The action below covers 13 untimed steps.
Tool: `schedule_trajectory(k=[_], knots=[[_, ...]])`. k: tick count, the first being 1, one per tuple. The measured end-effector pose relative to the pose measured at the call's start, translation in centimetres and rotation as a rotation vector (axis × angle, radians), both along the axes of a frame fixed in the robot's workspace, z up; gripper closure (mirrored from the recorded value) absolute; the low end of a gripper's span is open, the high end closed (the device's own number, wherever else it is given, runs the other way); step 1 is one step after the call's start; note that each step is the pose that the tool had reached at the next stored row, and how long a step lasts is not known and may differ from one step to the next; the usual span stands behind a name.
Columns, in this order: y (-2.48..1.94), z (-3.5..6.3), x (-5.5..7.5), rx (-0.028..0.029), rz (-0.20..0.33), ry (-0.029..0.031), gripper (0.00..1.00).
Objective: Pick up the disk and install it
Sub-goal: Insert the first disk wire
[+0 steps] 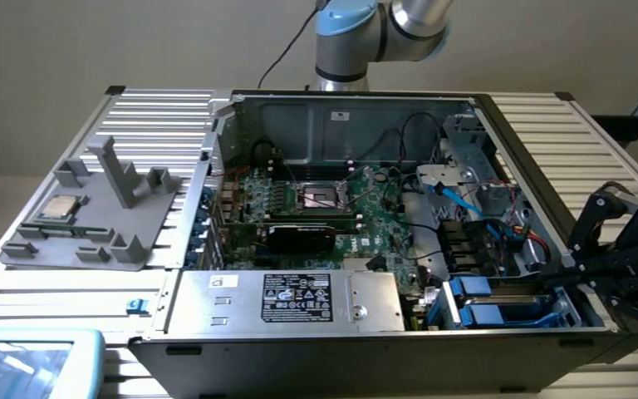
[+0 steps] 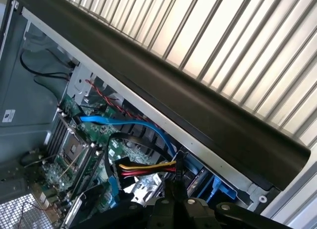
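Disk (image 1: 481, 288): sitting in lower right of exterior frame, lying flat in bay (image 1: 439, 306) at corner of case (image 1: 352, 366). Blue carrier (image 1: 472, 284) end showing bright, facing frame's left; body running behind it toward frame's right. Label not showing. Wrist frame: blue carrier edge (image 2: 220, 188) peeking out at lower right, under dark case rim. Whether fully seated: cannot tell.

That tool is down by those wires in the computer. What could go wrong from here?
The shut tool is close to the yellow-red wires and a blue cable, so it might snag or tug them. It is also close beside the case wall and blue carriers, which it could bump.
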State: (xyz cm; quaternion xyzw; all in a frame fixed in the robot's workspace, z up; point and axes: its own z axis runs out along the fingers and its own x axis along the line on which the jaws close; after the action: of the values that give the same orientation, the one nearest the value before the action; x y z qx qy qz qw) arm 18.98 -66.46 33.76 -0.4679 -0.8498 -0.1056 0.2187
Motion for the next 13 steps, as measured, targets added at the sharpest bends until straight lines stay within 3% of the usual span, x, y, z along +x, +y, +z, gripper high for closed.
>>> schedule_trajectory(k=[2, 6, 12, 13], knots=[[0.0, 0.75, 0.0, 0.0002, 0.0, -0.0001, 0.89], [-0.01, 0.82, 0.0, 0.0022, 0.0, -0.0005, 0.89], [-0.22, 0.57, 0.01, 0.0215, 0.003, -0.0065, 0.88], [-0.22, 0.52, 0.01, 0.0238, 0.005, -0.0077, 0.82]])
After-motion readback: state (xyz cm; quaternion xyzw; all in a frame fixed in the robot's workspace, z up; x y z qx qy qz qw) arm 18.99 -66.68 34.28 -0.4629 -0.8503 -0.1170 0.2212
